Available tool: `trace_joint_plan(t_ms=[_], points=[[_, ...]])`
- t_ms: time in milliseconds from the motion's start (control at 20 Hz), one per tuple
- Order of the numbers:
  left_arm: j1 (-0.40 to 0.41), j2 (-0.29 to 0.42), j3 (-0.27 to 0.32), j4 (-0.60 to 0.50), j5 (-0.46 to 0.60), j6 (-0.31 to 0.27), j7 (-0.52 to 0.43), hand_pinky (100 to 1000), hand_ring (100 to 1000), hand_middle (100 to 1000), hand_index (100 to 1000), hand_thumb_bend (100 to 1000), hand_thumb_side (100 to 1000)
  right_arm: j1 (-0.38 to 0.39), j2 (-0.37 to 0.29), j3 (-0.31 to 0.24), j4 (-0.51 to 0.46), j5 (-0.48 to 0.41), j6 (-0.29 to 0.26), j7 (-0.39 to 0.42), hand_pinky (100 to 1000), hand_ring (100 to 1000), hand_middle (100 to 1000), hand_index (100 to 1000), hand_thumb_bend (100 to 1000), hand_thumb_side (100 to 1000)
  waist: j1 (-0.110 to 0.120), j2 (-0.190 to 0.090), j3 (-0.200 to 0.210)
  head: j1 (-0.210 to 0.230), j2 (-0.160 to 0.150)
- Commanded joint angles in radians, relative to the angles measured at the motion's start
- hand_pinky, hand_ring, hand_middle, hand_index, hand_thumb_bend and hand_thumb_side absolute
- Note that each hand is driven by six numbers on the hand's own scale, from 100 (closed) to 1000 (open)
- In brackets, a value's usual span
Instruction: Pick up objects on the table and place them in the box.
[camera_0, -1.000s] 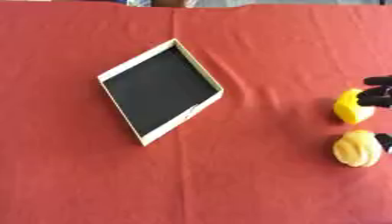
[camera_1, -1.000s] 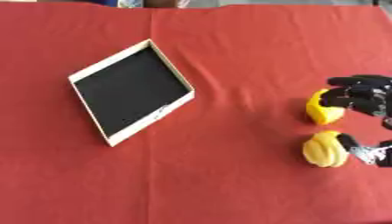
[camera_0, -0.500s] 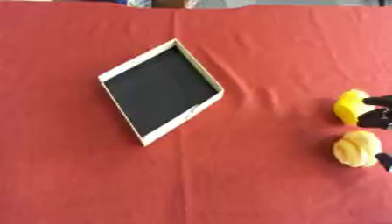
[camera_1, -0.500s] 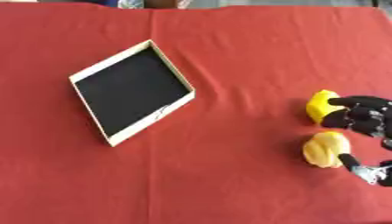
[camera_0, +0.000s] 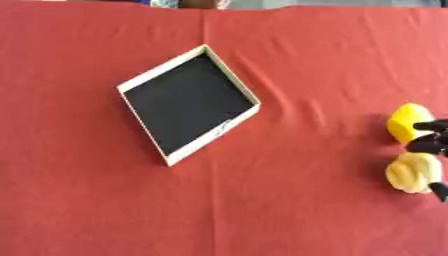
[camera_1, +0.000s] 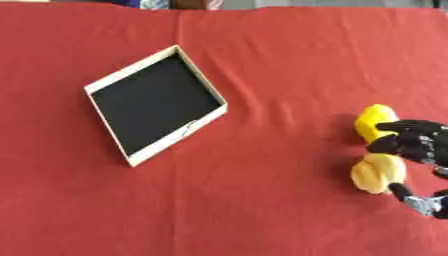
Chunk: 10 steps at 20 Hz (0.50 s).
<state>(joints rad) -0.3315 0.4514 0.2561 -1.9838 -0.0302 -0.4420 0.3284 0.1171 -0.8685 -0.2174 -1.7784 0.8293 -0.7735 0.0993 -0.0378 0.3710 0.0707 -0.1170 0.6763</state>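
Black robot hand (camera_1: 418, 145), jointed segmented fingers, silver metal joint near the thumb

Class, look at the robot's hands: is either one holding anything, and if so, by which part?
It cannot be told for sure. The right hand has fingers curled over the gap between the two yellow objects, thumb below it, on its right side. No left hand shows.

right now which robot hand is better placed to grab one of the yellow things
The right robot hand. It is already at the table's right edge, fingers curled over the gap between the two yellow objects. The left robot hand shows in neither view. The box lies empty, far to the left.
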Motion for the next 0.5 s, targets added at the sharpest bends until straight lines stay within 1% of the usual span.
trace_joint_plan(t_ms=[50, 150, 200, 300, 500], points=[[-0.012, 0.016, 0.0, -0.016, 0.009, -0.001, -0.007, 817, 836, 769, 881, 100, 637, -0.009, -0.012, -0.005, 0.021, 0.031, 0.016, -0.007, 947, 1000, 837, 961, 100, 533, 0.003, -0.014, 0.003, -0.005, -0.007], [-0.013, 0.015, -0.001, -0.016, 0.011, -0.001, -0.009, 817, 836, 768, 881, 100, 639, -0.014, -0.008, -0.005, 0.034, 0.053, 0.027, -0.011, 947, 1000, 841, 961, 100, 540, 0.003, -0.013, 0.004, -0.006, -0.007], [-0.015, 0.015, -0.002, -0.016, 0.012, -0.001, -0.01, 817, 837, 768, 880, 100, 640, -0.016, -0.007, -0.004, 0.04, 0.065, 0.033, -0.014, 948, 1000, 849, 962, 119, 550, 0.004, -0.012, 0.005, -0.005, -0.007], [-0.017, 0.014, -0.003, -0.016, 0.014, -0.002, -0.012, 817, 837, 768, 880, 100, 641, -0.017, -0.004, -0.002, 0.05, 0.093, 0.042, -0.019, 948, 1000, 852, 961, 114, 558, 0.005, -0.01, 0.007, -0.004, -0.009], [-0.017, 0.014, -0.003, -0.016, 0.016, -0.003, -0.012, 818, 838, 768, 880, 100, 646, -0.009, -0.001, -0.005, 0.066, 0.125, 0.046, -0.024, 951, 1000, 860, 960, 136, 559, 0.006, -0.009, 0.007, -0.001, -0.007]])
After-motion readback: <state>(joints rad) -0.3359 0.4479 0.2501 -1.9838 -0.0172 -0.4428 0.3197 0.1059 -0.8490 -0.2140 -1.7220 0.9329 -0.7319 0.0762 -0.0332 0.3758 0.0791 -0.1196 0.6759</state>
